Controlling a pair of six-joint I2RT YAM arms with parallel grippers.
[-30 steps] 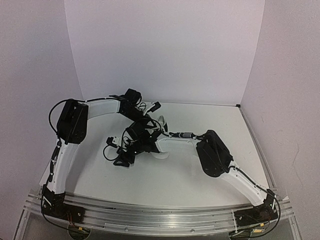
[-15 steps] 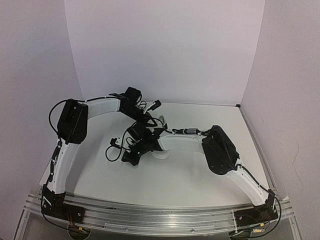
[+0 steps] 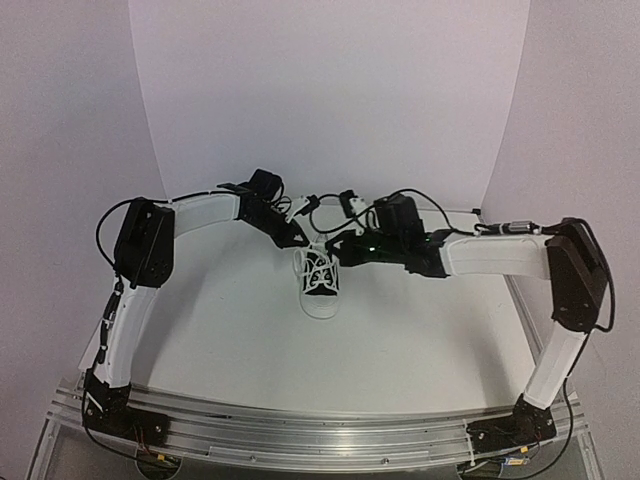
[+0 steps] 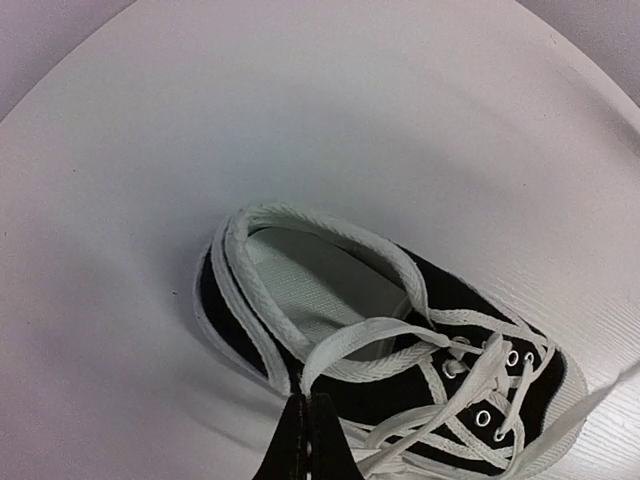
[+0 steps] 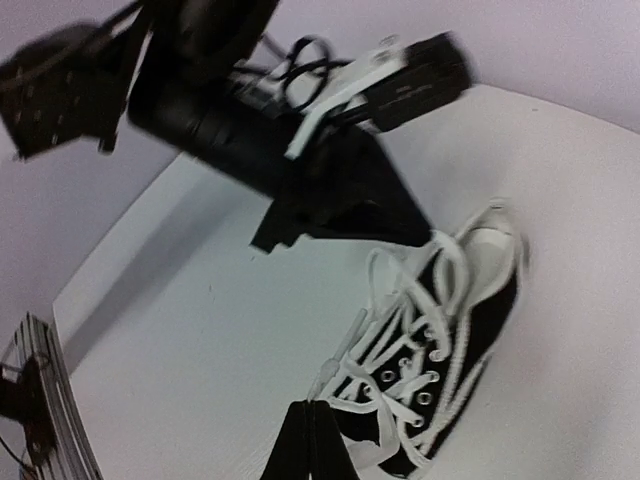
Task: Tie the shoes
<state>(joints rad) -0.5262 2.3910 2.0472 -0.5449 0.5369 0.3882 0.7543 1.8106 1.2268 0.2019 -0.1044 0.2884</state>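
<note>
The shoe (image 3: 321, 285) is a small black canvas sneaker with a white sole, standing mid-table with its toe toward the arms' bases. Its white laces (image 3: 318, 266) lie loosely crossed over the tongue. My left gripper (image 3: 298, 240) sits at the shoe's back left by the heel opening. In the left wrist view it (image 4: 305, 400) is shut, and a lace loop (image 4: 370, 335) rises from its tips across the shoe (image 4: 420, 300). My right gripper (image 3: 336, 250) is at the shoe's back right. It (image 5: 311, 406) is shut, with a lace end (image 5: 345, 350) running into its tips.
A white backdrop (image 3: 330, 100) walls the table on the back and both sides. An aluminium rail (image 3: 320, 430) with both arm bases runs along the near edge. The right arm's elbow (image 3: 575, 275) stands high near the table's right edge.
The right arm has swung from low across the shoe's left front to the back right of the shoe, and its jaws have closed. The shoe now shows uncovered. The left arm held still.
</note>
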